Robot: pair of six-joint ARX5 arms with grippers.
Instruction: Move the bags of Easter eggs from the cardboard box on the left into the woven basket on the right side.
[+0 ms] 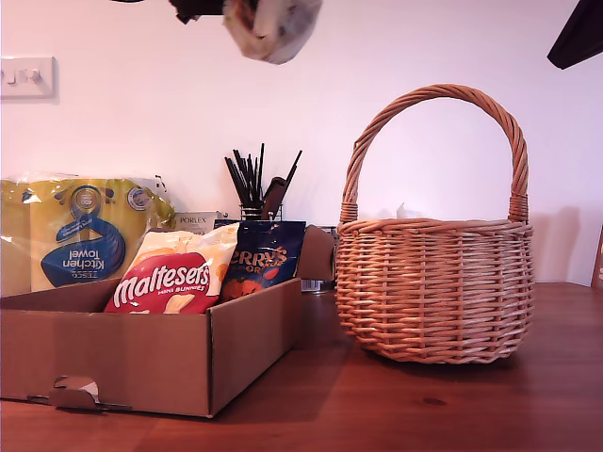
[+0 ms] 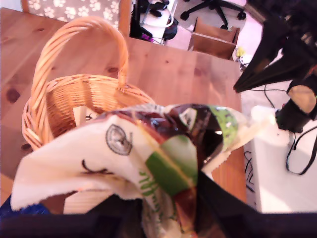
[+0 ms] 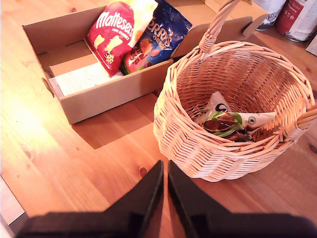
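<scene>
My first gripper [image 1: 231, 11] hangs high above the table, between the cardboard box [image 1: 141, 363] and the woven basket [image 1: 433, 282], shut on a white bag with green eggs [image 1: 273, 28]. The first wrist view shows that bag [image 2: 124, 148] crumpled across the jaws, with the basket [image 2: 74, 94] below. A red Maltesers bag [image 1: 165, 282] and a dark blue Terry's bag [image 1: 264, 259] lean upright in the box. Another white bag [image 3: 228, 121] lies inside the basket [image 3: 163, 114]. My second gripper [image 3: 165, 171] is shut and holds nothing, hovering above the table beside the basket.
Behind the box stand a yellow-and-blue kitchen towel pack [image 1: 80, 231], a small Porlex box [image 1: 193, 221] and a pot of black sticks [image 1: 256, 184]. A dark part of the second arm [image 1: 577, 36] shows at the exterior view's top right. The basket's tall handle [image 1: 433, 94] arches up.
</scene>
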